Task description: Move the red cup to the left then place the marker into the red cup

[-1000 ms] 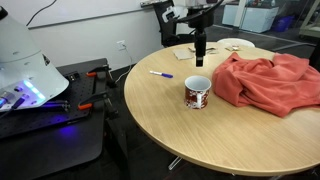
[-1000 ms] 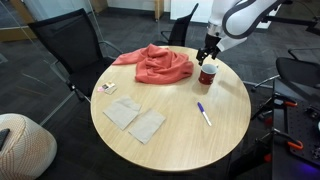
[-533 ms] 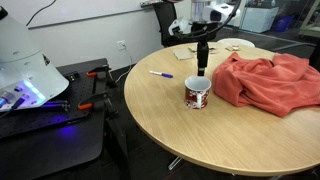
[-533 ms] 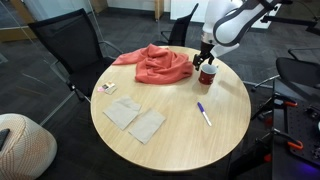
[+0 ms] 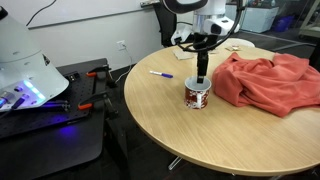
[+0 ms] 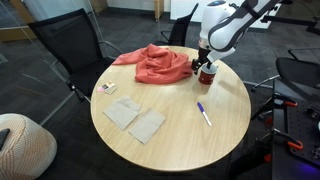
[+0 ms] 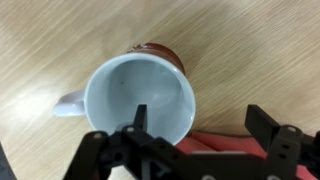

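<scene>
On the table: a red cup stands the right way up on the round wooden table.
Cup: it is white inside, and a white handle sticks out from one side in the wrist view.
Gripper: it points straight down, right over the cup.
Fingers: they are spread wide and hold nothing. One tip shows over the white inside of the cup. The other tip is outside the cup, over the edge of the cloth. I cannot tell if the first tip dips below the rim.
Marker: it lies flat on bare wood, well apart from the cup.
Cloth: a red cloth sits in a bunched heap just beside the cup.
Napkins: two paper napkins lie flat in an exterior view, well apart from the cup.
</scene>
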Action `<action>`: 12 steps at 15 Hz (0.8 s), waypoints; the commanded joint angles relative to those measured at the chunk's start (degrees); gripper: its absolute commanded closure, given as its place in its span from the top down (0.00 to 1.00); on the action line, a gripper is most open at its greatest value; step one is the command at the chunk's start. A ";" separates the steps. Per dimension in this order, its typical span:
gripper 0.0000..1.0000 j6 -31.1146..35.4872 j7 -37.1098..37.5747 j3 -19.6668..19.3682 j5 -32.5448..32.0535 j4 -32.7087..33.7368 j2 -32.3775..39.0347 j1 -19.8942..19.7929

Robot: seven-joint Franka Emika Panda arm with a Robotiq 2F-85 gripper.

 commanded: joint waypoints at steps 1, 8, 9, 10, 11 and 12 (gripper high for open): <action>1.00 0.03 -1.50 -0.16 1.37 2.28 2.38 0.05; 0.58 -0.35 -1.49 -0.13 1.50 4.56 5.30 0.09; 0.49 -0.43 -1.45 -0.16 1.47 4.81 5.49 0.15; 0.42 -0.52 -1.48 -0.19 1.45 5.05 5.63 0.14; 0.34 -0.49 -1.43 -0.20 1.44 5.17 5.73 0.20; 0.27 -0.46 -1.43 -0.21 1.41 5.27 5.77 0.23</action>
